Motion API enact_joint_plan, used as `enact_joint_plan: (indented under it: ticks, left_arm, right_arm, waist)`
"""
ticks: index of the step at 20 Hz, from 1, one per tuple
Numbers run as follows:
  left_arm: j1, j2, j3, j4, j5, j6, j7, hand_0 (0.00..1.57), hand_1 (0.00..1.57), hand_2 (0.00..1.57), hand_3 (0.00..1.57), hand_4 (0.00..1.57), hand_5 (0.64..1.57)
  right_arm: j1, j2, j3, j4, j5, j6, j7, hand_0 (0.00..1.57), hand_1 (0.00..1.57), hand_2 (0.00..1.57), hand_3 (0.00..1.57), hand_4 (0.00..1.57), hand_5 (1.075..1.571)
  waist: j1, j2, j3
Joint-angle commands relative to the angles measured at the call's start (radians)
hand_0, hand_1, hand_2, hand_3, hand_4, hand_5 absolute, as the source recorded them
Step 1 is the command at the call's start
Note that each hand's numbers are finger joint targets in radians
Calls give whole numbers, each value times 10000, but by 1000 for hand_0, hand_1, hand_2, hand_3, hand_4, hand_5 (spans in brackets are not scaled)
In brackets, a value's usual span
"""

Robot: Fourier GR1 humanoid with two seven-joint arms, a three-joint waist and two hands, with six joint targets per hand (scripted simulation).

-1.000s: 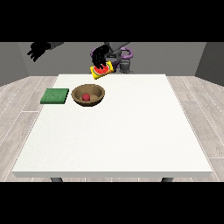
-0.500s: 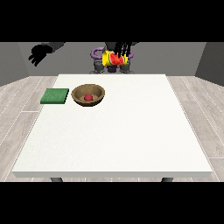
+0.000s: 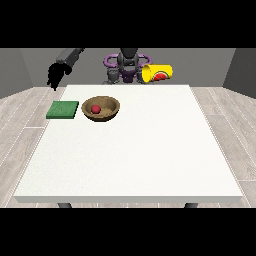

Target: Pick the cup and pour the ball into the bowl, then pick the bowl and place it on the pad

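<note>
The wooden bowl point(image 3: 101, 114) stands on the white table point(image 3: 135, 155) at the far left, with the red ball point(image 3: 96, 108) inside it. Just left of the bowl lies the green pad point(image 3: 63, 109). The yellow cup point(image 3: 156, 73), with a red mark on its side, is tipped sideways in the air above the table's far edge, right of the robot's body. The hand at the view's left point(image 3: 54, 78) hangs in the air above and behind the pad, fingers pointing down, holding nothing. No hand shows at the view's right; none is visible around the cup.
The robot's dark torso point(image 3: 127, 65) with purple shoulder rings stands behind the far edge. Wooden floor surrounds the table. The table's middle and near half are bare white surface.
The cup has moved right, from over the bowl to above the far edge beside the robot, and is now sideways in the air. The ball sits in the bowl. The hand at the view's left has lowered slightly.
</note>
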Motion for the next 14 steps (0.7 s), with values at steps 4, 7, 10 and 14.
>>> enact_joint_plan:
  ticks: [4,7,10,14]
  left_arm:
    - [28,1627,2483,-355,3711,-3154,-1136,0,0,0,0,1058,1561]
    - [22,2552,3108,-363,4402,-4059,-1023,0,0,0,0,1050,1559]
    - [295,2654,3192,-507,4551,-3991,-642,0,0,0,0,1039,1558]
    - [182,3306,3557,-560,5078,-4372,-365,0,0,0,0,984,1552]
  right_arm:
    - [-240,758,-113,203,-72,-609,-736,0,0,0,0,730,1566]
    - [-19,905,-226,804,-77,-349,-1583,0,0,0,0,735,1566]
    - [-273,902,-84,1720,6,77,-2117,0,0,0,0,722,1566]
    - [-1410,939,55,2487,68,-219,-2212,0,0,0,0,611,1557]
  waist:
    - [706,1199,79]
    - [789,1563,97]
    - [529,1726,104]
    - [355,1928,103]
